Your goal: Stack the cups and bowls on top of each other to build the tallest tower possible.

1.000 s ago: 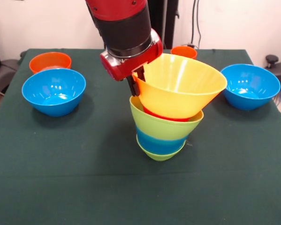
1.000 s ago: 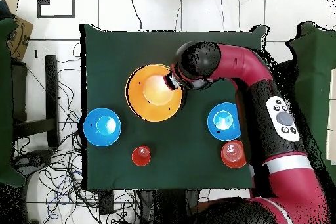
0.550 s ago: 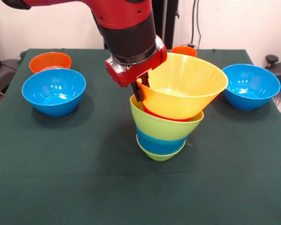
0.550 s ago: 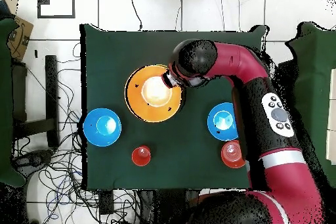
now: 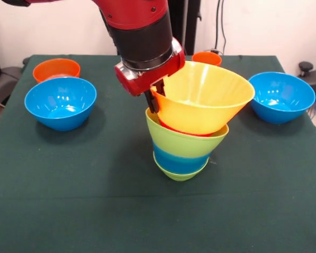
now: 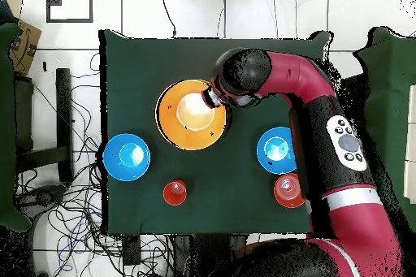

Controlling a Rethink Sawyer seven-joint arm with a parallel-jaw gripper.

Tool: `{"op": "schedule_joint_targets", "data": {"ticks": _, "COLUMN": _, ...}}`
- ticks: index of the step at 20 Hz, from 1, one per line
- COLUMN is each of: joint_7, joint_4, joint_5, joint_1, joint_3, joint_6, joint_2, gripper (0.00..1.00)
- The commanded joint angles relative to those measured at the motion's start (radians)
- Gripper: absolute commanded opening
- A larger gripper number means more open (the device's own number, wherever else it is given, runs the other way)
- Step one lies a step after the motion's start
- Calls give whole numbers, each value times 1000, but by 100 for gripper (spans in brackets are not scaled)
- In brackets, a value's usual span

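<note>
The tower (image 5: 183, 150) sat pretty much mid-table, a bit toward the far edge: small green bowl at the bottom, blue band above it, then the big lime bowl, with a sliver of red-pink rim peeking out. On top rode the big yellow bowl (image 5: 205, 97), tilted so its mouth leaned off toward the right-hand blue bowl (image 5: 280, 96) in the front view. My gripper (image 5: 154, 99) was clamped on the yellow bowl's near-left rim, one finger outside the wall and the rest tucked inside.

Plenty of open green cloth (image 5: 94, 211) in front of the stack and on both sides. The other blue bowl (image 5: 60, 101) sat well off to the left, with the orange bowl (image 5: 56, 69) just behind it, close to the table corner. An orange cup (image 5: 207, 57) stood behind the tower near the back edge, partly hidden by the yellow rim.

Everything was glossy plastic, smooth and round, the bowls flaring like cones; the cloth was matte and flat.

From overhead, my arm (image 6: 325, 119) swept in from the base side, bent at the elbow, with the black wrist (image 6: 240, 79) parked right at the yellow bowl's edge. My wrist pointed steeply down.
</note>
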Motion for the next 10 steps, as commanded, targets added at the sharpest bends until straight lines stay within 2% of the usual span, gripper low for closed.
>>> {"op": "schedule_joint_targets", "data": {"ticks": 1, "joint_7": -71, "joint_4": 70, "joint_5": -52, "joint_1": -26, "joint_3": -26, "joint_6": 32, "joint_2": -102, "gripper": 0}}
{"op": "schedule_joint_targets", "data": {"ticks": 10, "joint_7": -92, "joint_4": 76, "joint_5": -70, "joint_1": -44, "joint_3": -19, "joint_6": 45, "joint_2": -118, "gripper": 0}}
